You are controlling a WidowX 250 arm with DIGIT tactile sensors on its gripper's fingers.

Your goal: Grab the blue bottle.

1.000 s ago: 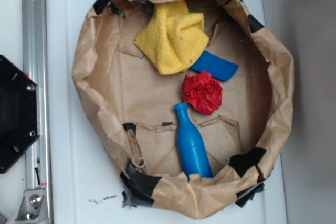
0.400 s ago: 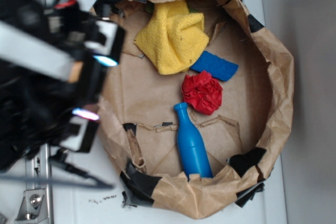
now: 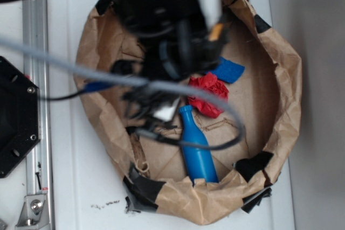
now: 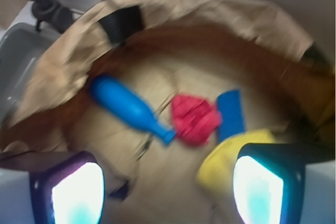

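The blue bottle lies flat on the floor of a brown paper bag, its neck pointing toward the red ball. In the wrist view the bottle is ahead and to the left, well beyond the fingers. My gripper is blurred and hovers above the bag's upper middle, apart from the bottle. In the wrist view my gripper is open and empty, its two lit fingers spread wide.
The paper bag's crumpled rim with black tape patches rings everything. A flat blue rectangular piece lies past the red ball. A yellow cloth sits by my right finger. A black base and a metal rail stand at the left.
My arm swept in from the left edge to over the bag's upper middle, now covering the yellow cloth. The bottle, ball and blue piece have not moved.
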